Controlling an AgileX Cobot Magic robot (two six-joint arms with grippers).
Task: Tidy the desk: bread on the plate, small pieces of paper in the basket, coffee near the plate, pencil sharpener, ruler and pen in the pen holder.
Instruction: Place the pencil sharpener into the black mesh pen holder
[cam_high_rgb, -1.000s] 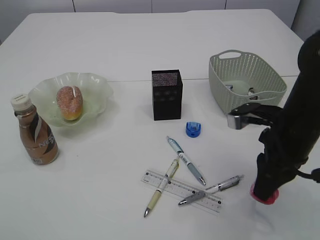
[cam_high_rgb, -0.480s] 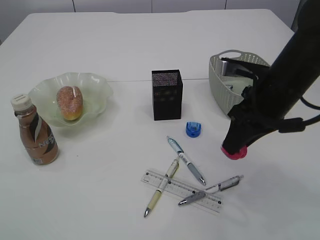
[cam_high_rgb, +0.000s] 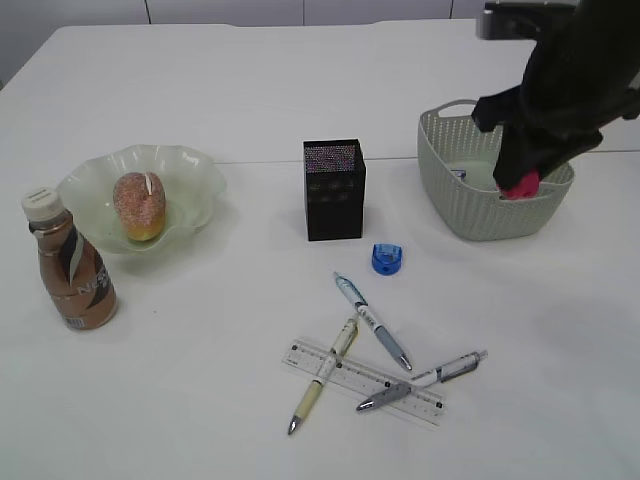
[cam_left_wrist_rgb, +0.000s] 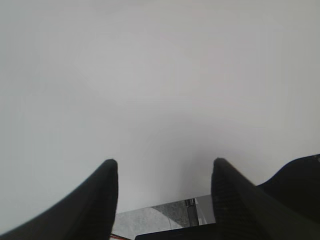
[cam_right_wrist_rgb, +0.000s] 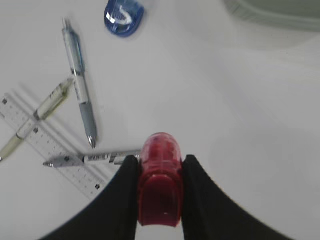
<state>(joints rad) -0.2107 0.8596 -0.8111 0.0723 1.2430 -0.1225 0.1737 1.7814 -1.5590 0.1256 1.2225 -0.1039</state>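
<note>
My right gripper (cam_high_rgb: 520, 178) is shut on a red pencil sharpener (cam_high_rgb: 518, 185), held in the air in front of the green basket (cam_high_rgb: 455, 215); the right wrist view shows the red sharpener (cam_right_wrist_rgb: 159, 200) pinched in that gripper (cam_right_wrist_rgb: 160, 159). A blue pencil sharpener (cam_high_rgb: 386, 259) lies before the black pen holder (cam_high_rgb: 333, 190). Two pens (cam_high_rgb: 373, 322) cross a clear ruler (cam_high_rgb: 365, 372) near the front, with a third just behind it. Bread (cam_high_rgb: 138, 205) sits on the glass plate (cam_high_rgb: 190, 165), with the coffee bottle (cam_high_rgb: 72, 270) beside it. My left gripper (cam_left_wrist_rgb: 165, 161) is open over bare table.
A small pale scrap (cam_high_rgb: 456, 174) shows inside the basket. In the right wrist view the blue sharpener (cam_right_wrist_rgb: 124, 16), pens (cam_right_wrist_rgb: 79, 85) and ruler (cam_right_wrist_rgb: 50, 145) lie on the left, with the basket's rim (cam_right_wrist_rgb: 270, 12) at top right.
My right arm has lifted the red sharpener from the table's front right up and back to the basket. Everything else has stayed in place.
</note>
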